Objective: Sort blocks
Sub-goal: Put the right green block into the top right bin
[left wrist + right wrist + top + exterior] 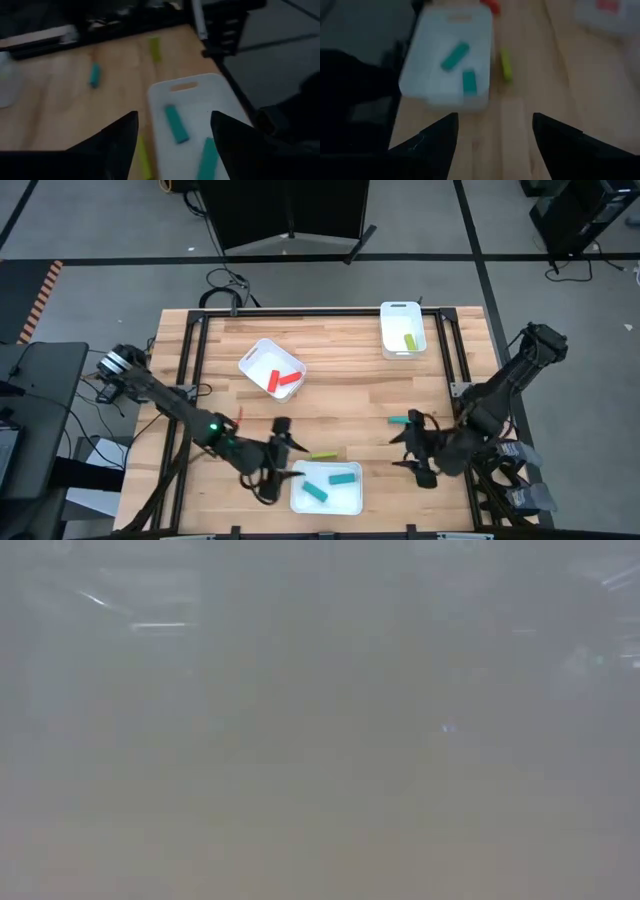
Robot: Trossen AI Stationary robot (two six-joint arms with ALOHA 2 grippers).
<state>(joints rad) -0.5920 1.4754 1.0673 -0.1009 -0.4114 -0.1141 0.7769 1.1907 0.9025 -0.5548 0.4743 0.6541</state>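
Observation:
In the high view my left gripper (284,458) hovers open at the near tray's (352,498) left end. That tray holds two teal blocks (343,477). A yellow-green block (322,454) lies on the wood just beyond it. My right gripper (406,450) is open near the table's right near part, beside a loose teal block (400,421). The left wrist view shows open fingers (172,130) over the tray (200,87), the teal blocks (176,124) and the yellow-green block (144,157). The right wrist view (495,130) faces the same tray (425,75). The low view shows nothing.
A tilted white tray (258,352) with red blocks (283,380) sits at the far left-centre. Another white tray (390,330) holding a yellow-green block (409,340) stands at the far right. Bare wood lies between the trays. Black frame rails run along the table's edges.

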